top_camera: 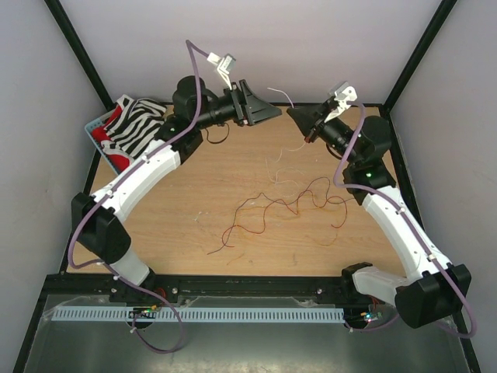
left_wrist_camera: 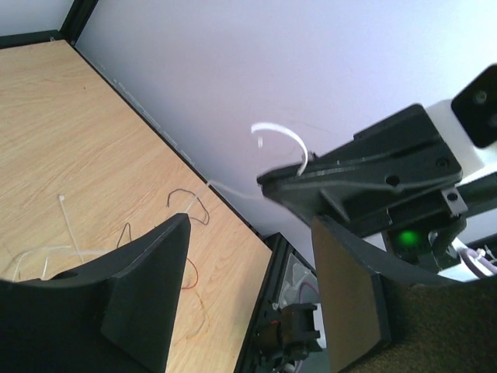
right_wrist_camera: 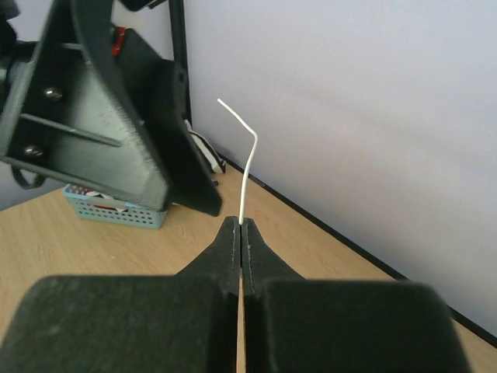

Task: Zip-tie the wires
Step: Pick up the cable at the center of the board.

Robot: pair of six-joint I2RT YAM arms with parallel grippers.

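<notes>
My right gripper (top_camera: 291, 111) is raised at the table's back edge. It is shut on a pale white wire (right_wrist_camera: 247, 167), whose curved, kinked end sticks out past the tips (top_camera: 281, 93). My left gripper (top_camera: 264, 107) is open and empty. It faces the right gripper a short way off, and the wire's end arcs between them (left_wrist_camera: 281, 134). Red, orange and dark wires (top_camera: 287, 203) lie spread across the middle of the table. The zip tie (left_wrist_camera: 70, 227), a straight pale strip, lies flat among pale strands (top_camera: 273, 167).
A blue basket (top_camera: 99, 124) holding a black-and-white striped cloth (top_camera: 136, 128) stands at the back left. It also shows in the right wrist view (right_wrist_camera: 116, 211). White walls and black frame posts close in the table's back and sides.
</notes>
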